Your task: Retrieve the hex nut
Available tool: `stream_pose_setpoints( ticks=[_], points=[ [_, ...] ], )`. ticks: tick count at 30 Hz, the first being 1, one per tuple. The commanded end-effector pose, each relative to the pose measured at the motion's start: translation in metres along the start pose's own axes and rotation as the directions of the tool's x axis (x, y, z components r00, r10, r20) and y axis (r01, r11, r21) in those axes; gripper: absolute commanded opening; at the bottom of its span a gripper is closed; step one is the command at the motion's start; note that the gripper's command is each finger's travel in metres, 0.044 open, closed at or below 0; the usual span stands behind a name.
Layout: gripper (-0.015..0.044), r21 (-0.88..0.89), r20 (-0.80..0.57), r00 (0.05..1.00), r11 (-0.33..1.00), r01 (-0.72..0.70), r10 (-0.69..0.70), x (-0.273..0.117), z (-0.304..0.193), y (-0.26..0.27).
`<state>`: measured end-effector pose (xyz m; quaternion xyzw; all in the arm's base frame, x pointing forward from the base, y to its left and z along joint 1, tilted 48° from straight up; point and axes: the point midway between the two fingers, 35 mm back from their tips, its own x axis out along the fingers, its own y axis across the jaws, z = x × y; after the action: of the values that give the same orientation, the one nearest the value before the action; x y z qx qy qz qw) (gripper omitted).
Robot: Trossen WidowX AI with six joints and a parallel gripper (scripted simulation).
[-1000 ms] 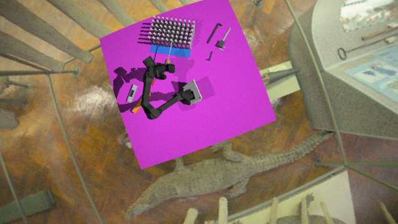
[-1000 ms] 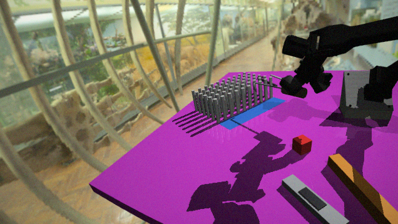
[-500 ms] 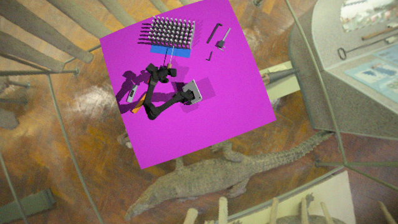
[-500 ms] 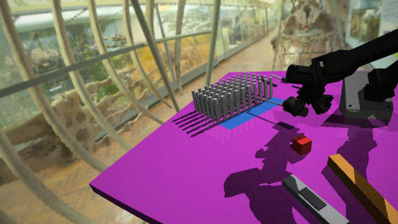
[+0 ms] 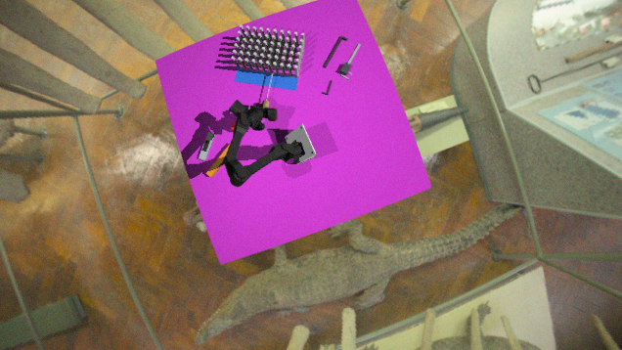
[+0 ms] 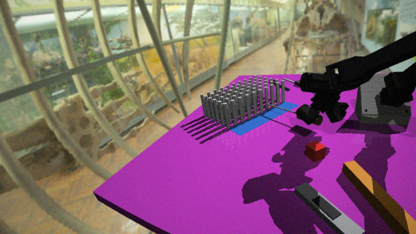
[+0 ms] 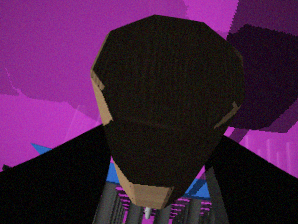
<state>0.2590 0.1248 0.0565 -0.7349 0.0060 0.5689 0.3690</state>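
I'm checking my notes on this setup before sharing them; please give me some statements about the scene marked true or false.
1. The gripper is holding a wooden-handled tool. True.
2. The taped strip is yellow. False: it is blue.
3. The spacers stand upright in a cluster. True.
4. The red cube sits on the strip. False: it sits on the table, away from the strip.
5. The orange bar stands among the spacers. False: it lies outside their field.
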Motion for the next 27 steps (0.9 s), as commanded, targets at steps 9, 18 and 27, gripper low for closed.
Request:
stream_pose_setpoints(
  ticks=[9,18,27],
  points=[
    [0.0000,0.001,-0.010,1.000,1.000,0.000,0.000,0.003,-0.007,-0.001],
    [0.0000,0.000,-0.010,1.000,1.000,0.001,-0.001,0.006,-0.011,-0.001],
    [0.0000,0.000,-0.010,1.000,1.000,0.001,-0.001,0.009,-0.015,-0.002]
  ],
)
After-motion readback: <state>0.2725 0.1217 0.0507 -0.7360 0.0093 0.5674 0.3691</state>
